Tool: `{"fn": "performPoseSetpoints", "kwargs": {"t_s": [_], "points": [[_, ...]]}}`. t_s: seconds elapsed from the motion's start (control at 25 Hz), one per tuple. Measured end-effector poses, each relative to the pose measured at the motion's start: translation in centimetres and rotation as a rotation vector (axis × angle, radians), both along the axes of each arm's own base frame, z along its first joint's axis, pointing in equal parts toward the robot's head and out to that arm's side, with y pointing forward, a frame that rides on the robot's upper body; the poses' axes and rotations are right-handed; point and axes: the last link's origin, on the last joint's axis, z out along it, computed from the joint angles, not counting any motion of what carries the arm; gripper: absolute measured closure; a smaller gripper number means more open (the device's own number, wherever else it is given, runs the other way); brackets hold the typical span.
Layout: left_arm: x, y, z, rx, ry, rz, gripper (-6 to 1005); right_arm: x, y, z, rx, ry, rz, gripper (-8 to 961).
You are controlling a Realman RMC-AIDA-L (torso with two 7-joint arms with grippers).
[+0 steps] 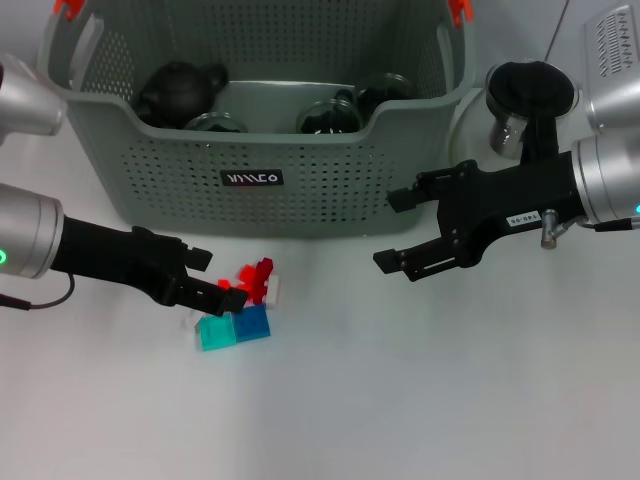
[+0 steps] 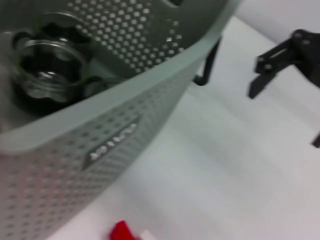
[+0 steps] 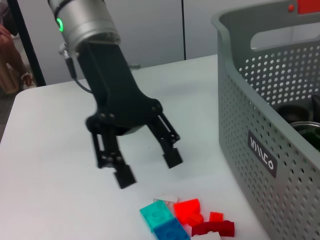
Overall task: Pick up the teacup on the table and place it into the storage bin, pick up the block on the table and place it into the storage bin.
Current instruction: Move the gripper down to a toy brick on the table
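Glass teacups already sit in the grey-green perforated plastic storage bin (image 1: 270,150) as the released left claw (image 1: 208,277) hovers over the red, cyan and blue plastic blocks (image 1: 240,308) left on the white worktop (image 1: 420,400).

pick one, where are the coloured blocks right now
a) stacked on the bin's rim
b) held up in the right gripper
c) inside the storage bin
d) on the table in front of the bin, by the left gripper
d: the blocks lie on the white table in front of the storage bin, with the open left gripper right at them, while the right gripper is open and empty, off to the side.
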Motion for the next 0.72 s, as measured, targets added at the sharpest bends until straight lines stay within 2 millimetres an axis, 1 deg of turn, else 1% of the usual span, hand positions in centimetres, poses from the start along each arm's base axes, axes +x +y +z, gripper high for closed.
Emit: {"fn": "performPoseSetpoints", "kwargs": {"t_s": [0.12,0.16,0.36,0.72], "points": [[-0.5,0.4,-0.3,0.029,0.014,0.004,75,0.0,0.0,0.0,0.0,0.001,-0.002,75],[-1.0,0.6,-0.6,0.045,0.024,0.01,75,0.0,0.0,0.0,0.0,0.002,-0.003,76],[-1.9,0.8,-1.4,0.061,0.048,0.018,75,0.0,0.0,0.0,0.001,0.002,-0.007,77],[-3.0,1.2,-2.8,0.098,0.067,0.045,75,0.1,0.0,-0.2,-0.005,0.003,-0.015,75]]}}
